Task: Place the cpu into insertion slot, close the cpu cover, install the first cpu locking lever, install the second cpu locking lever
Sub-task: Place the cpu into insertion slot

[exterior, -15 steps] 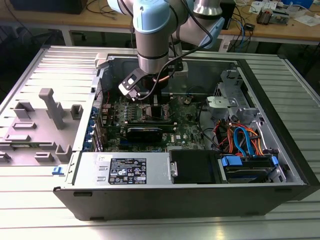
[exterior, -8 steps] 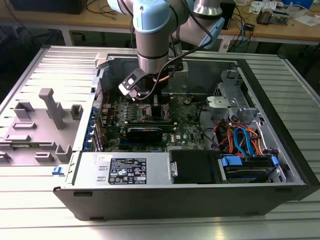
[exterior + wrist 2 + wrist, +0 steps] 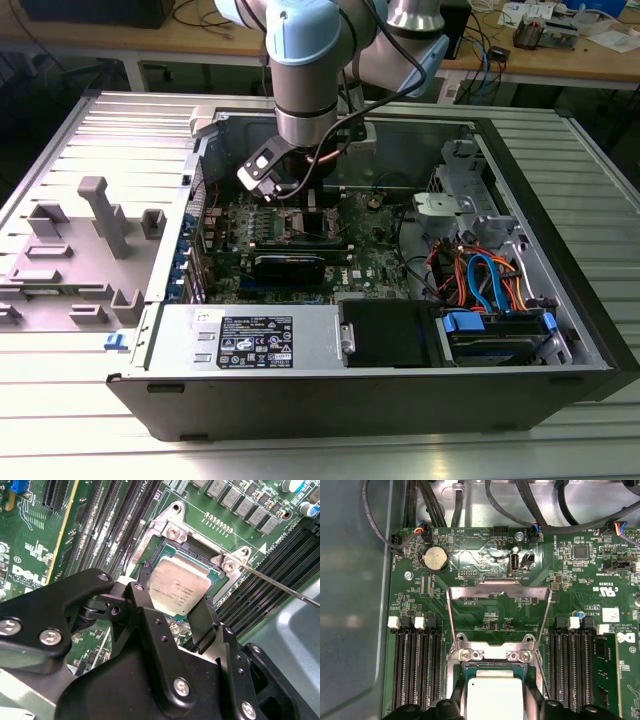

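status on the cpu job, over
gripper shut on cpu, chip sitting in insertion slot. cpu cover open, not over chip. locking lever sticking out sideways, unlatched.

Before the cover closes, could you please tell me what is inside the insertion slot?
The cpu lies in the insertion slot, silver top up, the gripper shut on two edges. The slot floor beneath is covered by the chip.

Ribbed metal table [image 3: 60,440], open computer case [image 3: 350,400] lying on it, grey holder blocks [image 3: 105,215] beside it
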`<action>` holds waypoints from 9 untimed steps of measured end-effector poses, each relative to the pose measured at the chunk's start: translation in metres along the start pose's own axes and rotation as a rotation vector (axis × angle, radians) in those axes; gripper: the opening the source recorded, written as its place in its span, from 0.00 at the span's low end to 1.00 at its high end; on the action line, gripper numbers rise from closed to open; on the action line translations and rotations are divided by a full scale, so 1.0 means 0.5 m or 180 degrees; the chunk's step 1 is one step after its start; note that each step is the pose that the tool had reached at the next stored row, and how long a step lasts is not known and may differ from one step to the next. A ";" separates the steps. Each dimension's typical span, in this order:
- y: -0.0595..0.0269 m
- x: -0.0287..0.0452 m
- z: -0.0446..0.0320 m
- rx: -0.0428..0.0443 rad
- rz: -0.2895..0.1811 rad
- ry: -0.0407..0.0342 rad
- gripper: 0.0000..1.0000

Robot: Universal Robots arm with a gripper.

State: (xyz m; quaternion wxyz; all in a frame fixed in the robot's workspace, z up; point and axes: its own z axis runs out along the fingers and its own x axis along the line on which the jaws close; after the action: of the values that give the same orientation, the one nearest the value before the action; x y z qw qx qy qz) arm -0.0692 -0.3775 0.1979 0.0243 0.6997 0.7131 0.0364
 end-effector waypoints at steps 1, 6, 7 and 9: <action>0.000 0.000 0.000 -0.0001 -0.0001 0.0001 0.55; 0.003 0.000 0.000 0.0002 -0.0001 0.0003 0.55; 0.004 0.000 0.000 0.0002 -0.0001 0.0003 0.55; 0.005 0.000 0.001 0.0001 -0.0001 0.0003 0.55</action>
State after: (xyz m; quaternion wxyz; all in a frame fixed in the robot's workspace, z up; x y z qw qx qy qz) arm -0.0669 -0.3774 0.1979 0.0238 0.6995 0.7133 0.0366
